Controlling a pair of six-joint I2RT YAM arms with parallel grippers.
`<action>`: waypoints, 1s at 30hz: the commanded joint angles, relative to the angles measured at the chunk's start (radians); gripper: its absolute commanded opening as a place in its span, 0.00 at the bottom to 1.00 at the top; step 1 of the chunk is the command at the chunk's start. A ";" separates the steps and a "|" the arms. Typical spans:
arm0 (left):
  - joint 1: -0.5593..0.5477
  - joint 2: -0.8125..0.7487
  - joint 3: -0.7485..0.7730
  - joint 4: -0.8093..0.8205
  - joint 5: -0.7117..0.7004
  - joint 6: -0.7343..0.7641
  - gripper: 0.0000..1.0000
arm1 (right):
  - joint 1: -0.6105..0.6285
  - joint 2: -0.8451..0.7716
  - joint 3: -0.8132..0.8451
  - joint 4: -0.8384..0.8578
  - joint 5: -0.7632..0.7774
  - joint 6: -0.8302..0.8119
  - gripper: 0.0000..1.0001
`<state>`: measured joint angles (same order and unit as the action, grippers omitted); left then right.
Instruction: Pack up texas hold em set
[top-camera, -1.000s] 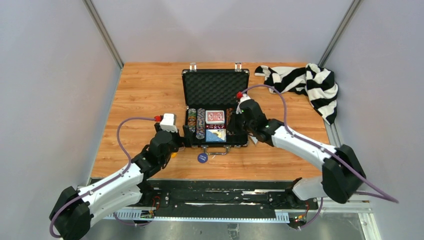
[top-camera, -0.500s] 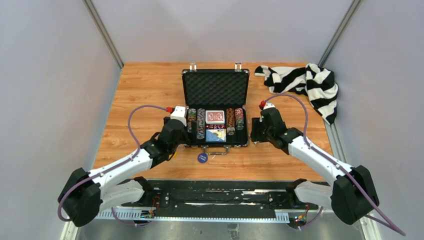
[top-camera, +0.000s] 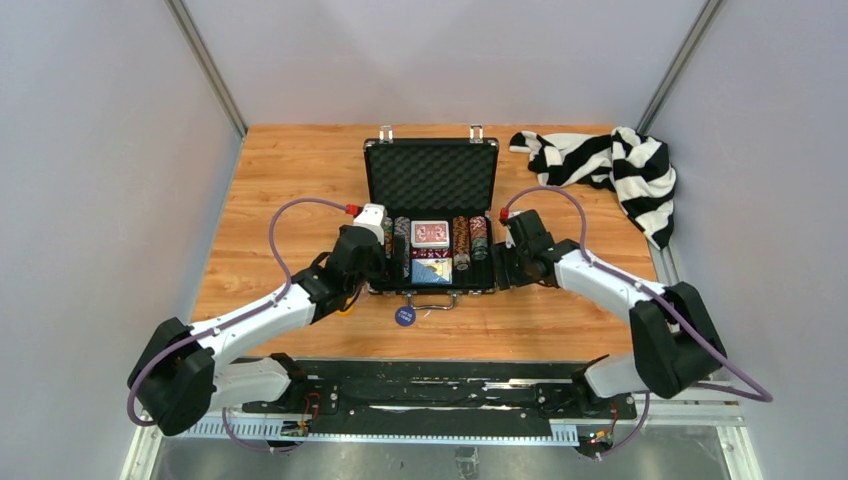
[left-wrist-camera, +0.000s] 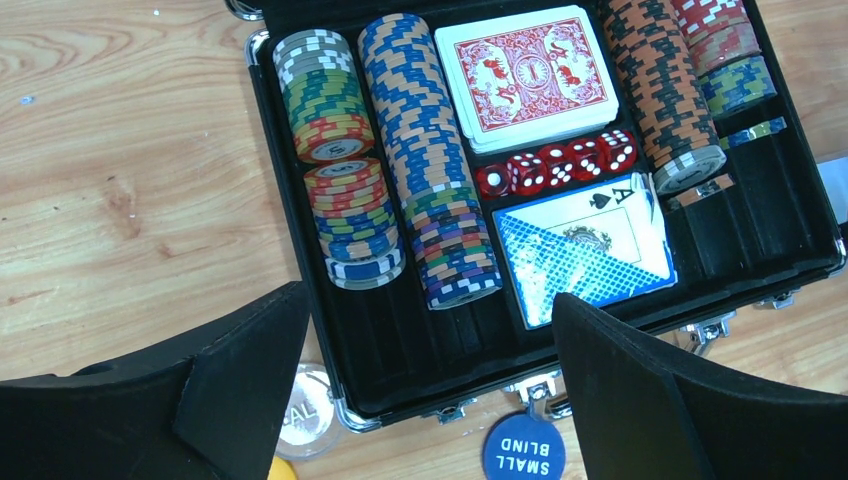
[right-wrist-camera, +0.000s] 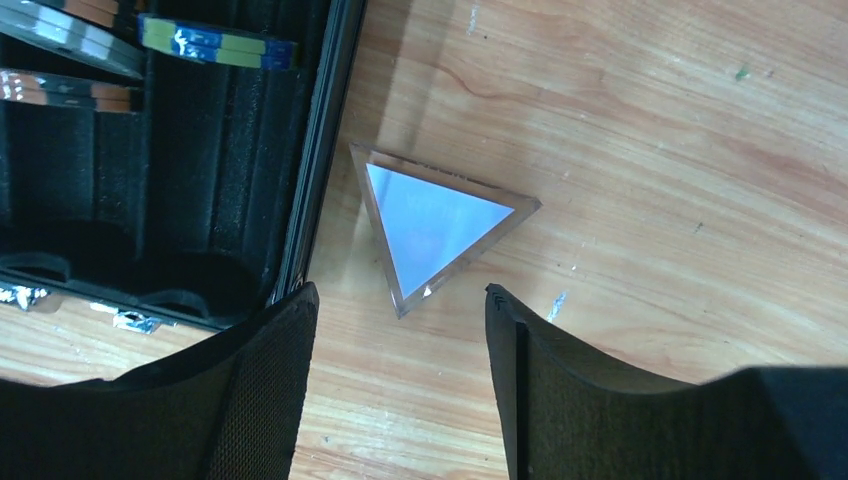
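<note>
— right gripper (right-wrist-camera: 400, 292) empty, jaws apart above clear flat triangular plate (right-wrist-camera: 430, 220), on wooden table (right-wrist-camera: 650, 120) just beside open black foam-lined briefcase (right-wrist-camera: 320, 150)
— risk: thin slick edges, grip could skid, shove it against case wall

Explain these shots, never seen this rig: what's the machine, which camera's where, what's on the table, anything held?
Two robot arms, bolted at the near edge of a wooden table. Wide picture: fixed camera above and behind them. Other two: a camera on each wrist, black fingers showing. On the table: an open black briefcase with poker chips, two card decks and red dice; a blue small blind button in front; a clear triangle at the case's right; a striped cloth far right. Left gripper and right gripper are open, holding nothing.
</note>
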<state>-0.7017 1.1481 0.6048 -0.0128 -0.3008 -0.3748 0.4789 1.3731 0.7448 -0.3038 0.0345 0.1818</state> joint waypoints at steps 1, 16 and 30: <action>0.004 0.005 0.013 -0.004 0.009 0.015 0.96 | -0.022 0.076 0.063 -0.047 0.025 -0.022 0.62; 0.004 0.022 0.017 -0.014 -0.009 0.028 0.96 | -0.040 0.221 0.164 -0.058 0.252 0.045 0.60; 0.004 0.039 0.023 -0.015 0.018 0.030 0.96 | -0.112 0.208 0.096 -0.022 0.190 0.094 0.76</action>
<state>-0.7017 1.1896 0.6048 -0.0334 -0.2943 -0.3519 0.4030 1.6020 0.8913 -0.3199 0.2298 0.2470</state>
